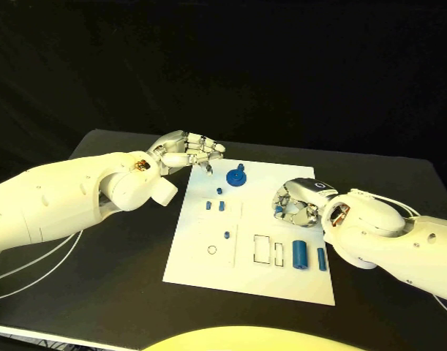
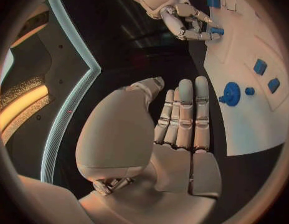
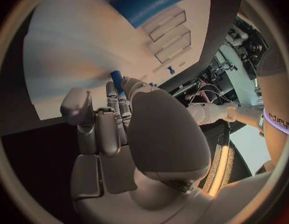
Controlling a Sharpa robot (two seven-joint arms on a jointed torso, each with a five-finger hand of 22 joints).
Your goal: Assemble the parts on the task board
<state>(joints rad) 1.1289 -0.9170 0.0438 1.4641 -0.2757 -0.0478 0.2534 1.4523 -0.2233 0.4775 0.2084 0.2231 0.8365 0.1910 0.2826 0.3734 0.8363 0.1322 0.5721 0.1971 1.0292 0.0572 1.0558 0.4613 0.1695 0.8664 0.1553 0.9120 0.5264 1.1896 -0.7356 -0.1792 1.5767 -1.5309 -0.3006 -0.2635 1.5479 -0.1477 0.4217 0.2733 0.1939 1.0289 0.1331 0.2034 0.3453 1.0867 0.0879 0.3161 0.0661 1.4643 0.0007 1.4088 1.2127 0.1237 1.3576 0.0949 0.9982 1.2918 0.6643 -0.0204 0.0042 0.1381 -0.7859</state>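
Observation:
The white task board (image 1: 246,272) lies in the middle of the black table. A blue gear (image 1: 236,176) stands near its far edge, with small blue pegs (image 1: 216,205) just in front of it. My left hand (image 1: 189,152) hovers at the board's far left corner with straight fingers (image 2: 184,115) and holds nothing; the gear (image 2: 230,93) is just beyond its fingertips. My right hand (image 1: 299,201) is low over the board's right side and pinches a small blue part (image 3: 116,79) at its fingertips. That same small blue part (image 2: 216,31) is clear above the board.
Two blue cylinders (image 1: 300,254) (image 1: 322,259) lie on the board's near right part, beside outlined rectangular slots (image 1: 263,249). A small round hole (image 1: 211,249) and a lone blue peg (image 1: 227,235) sit left of them. Bare black table (image 1: 96,292) surrounds the board.

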